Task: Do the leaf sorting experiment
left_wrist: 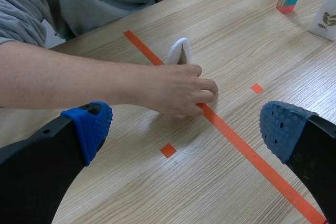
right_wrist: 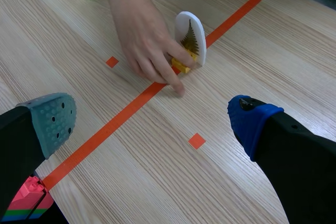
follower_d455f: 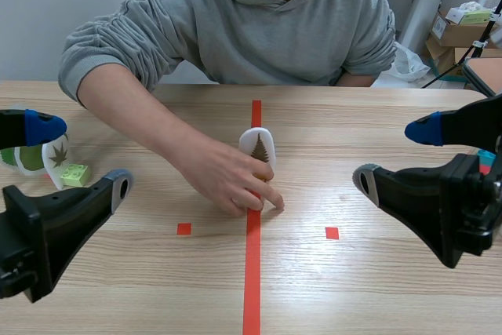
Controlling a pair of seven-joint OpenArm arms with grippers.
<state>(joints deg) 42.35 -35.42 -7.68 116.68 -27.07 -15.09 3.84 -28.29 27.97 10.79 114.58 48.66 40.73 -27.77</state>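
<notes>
Leaf card point(follower_d455f: 258, 147): upright on yellow block point(right_wrist: 181, 66), midway between the table point(follower_d455f: 376, 288) side edges.
Hand point(follower_d455f: 227, 182): person's, at card base.
Left gripper point(left_wrist: 186, 129): jaws apart.
Right gripper point(right_wrist: 152, 124): jaws apart.

Central camera faces forward; flanking wrist cameras share the leaf card point(follower_d455f: 257, 145).
</notes>
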